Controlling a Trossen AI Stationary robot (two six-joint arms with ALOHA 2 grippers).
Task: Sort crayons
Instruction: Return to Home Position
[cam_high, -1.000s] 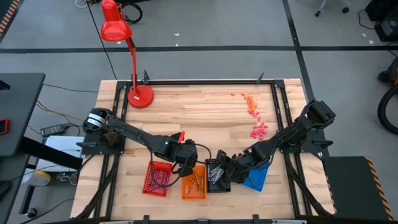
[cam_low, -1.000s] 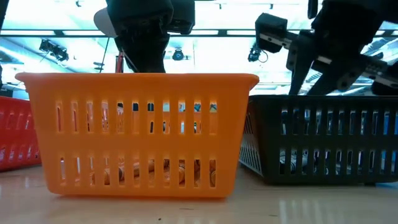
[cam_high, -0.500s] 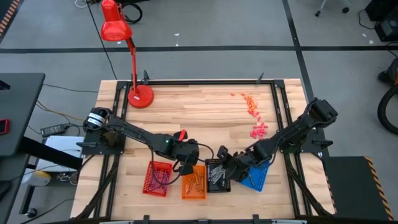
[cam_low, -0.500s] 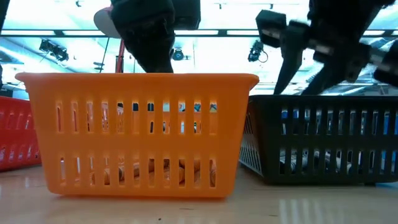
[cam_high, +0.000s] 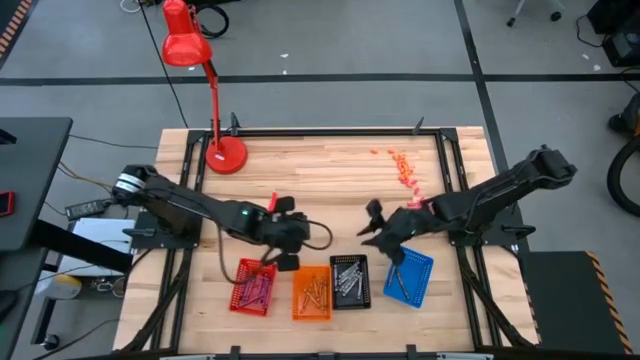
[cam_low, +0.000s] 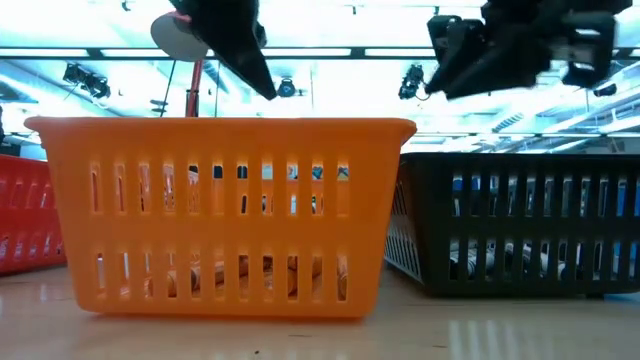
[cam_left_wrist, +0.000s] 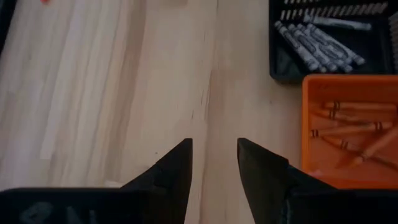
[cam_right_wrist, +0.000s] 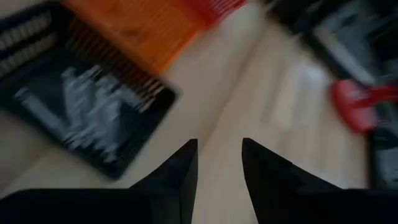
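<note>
The crayons (cam_high: 349, 277) all lie in the mesh trays, and neither gripper is holding one. The left gripper (cam_high: 287, 240) hangs over bare wood just past the red tray (cam_high: 238, 300) and the orange tray (cam_high: 311, 268). Its fingers (cam_left_wrist: 177, 168) are parted, with only table showing in the gap. The orange crayons (cam_left_wrist: 348, 127) lie closest to it, and the grey crayons (cam_left_wrist: 320, 43) sit farther off in the black tray (cam_left_wrist: 280, 68). The maroon crayons (cam_high: 256, 288) rest in the red tray beside it. The left arm stretches long and low from the table's left edge.

The right gripper (cam_high: 370, 222) hovers over open table just beyond the black tray, its fingers (cam_right_wrist: 177, 180) spread and empty. The blue tray (cam_high: 418, 268) lies near it, below its forearm. The right arm reaches in almost straight from the right edge. In the low view both grippers are above the tray rims.
</note>
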